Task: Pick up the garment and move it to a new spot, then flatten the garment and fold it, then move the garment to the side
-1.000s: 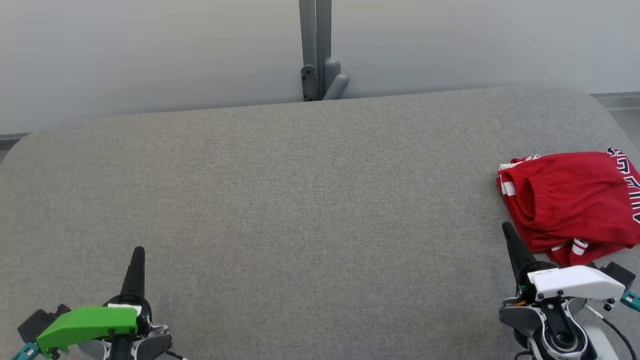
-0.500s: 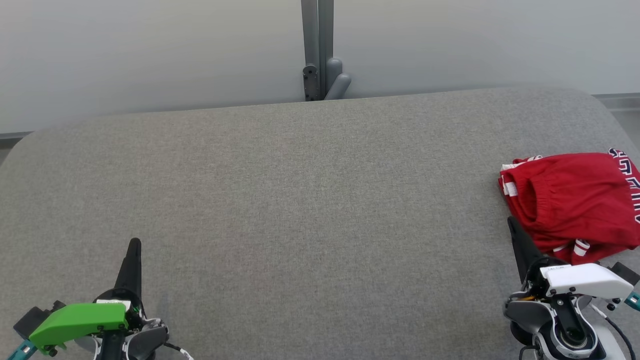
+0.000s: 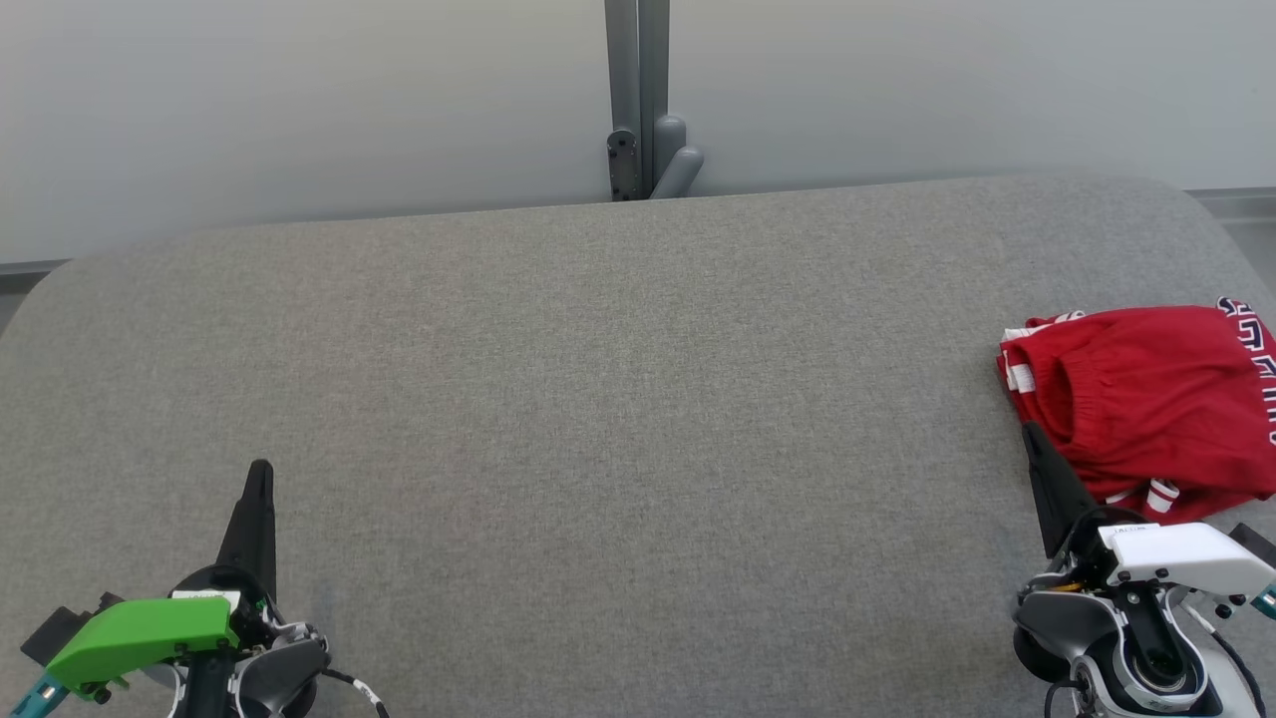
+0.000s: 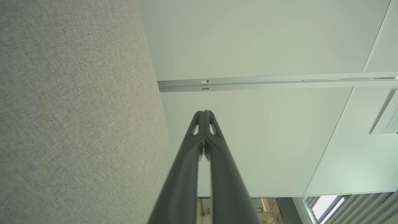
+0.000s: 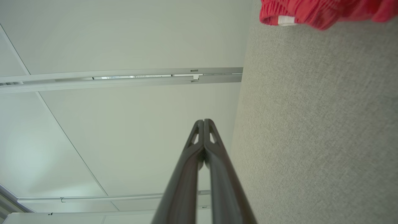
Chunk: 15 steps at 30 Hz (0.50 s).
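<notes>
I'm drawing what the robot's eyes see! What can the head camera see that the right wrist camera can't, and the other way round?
Head view's extras: the left fingers, their green cover, a grey post, and letters on the red garment. Right wrist view's extra: a pale rail along the wall. Shared: that garment, the grey surface and the shut right fingers.

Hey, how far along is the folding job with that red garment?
It looks nearly or fully done. The red garment lies in a compact, folded-looking bundle at the right edge of the grey table. Nothing is in hand: the left gripper and right gripper are both shut and hold nothing. At most, its rumpled near edge may want tidying.
</notes>
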Tool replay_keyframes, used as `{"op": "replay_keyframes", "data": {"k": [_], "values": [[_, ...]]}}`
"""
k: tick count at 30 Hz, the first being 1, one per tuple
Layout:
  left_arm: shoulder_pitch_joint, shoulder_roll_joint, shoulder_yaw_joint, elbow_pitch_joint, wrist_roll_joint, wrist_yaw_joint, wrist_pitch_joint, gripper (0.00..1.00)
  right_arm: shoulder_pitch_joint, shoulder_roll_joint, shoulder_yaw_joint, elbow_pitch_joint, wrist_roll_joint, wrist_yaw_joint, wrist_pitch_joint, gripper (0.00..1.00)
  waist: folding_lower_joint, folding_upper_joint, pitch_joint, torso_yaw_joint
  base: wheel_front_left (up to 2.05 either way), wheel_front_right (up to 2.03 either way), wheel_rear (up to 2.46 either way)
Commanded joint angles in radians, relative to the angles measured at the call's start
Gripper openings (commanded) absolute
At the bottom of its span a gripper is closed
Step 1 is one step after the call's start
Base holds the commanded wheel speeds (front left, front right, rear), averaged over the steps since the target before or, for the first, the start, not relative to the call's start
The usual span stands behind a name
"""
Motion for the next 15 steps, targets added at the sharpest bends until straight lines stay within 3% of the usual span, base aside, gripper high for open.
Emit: {"op": "replay_keyframes", "data": {"k": [1,15], "values": [[-0.014,0.007,0.002,-0.003,-0.003,-0.006,0.002,0.00,0.015,-0.005,-0.002,-0.005,0.007,0.000,0.003,0.00,-0.0001,0.0000,0.000,0.000,0.00,0.00,0.00],[-0.013,0.007,0.002,-0.003,-0.002,-0.006,0.002,0.00,0.015,-0.005,-0.002,-0.005,0.007,0.000,0.003,0.00,-0.0001,0.0000,0.000,0.000,0.00,0.00,0.00]]}}
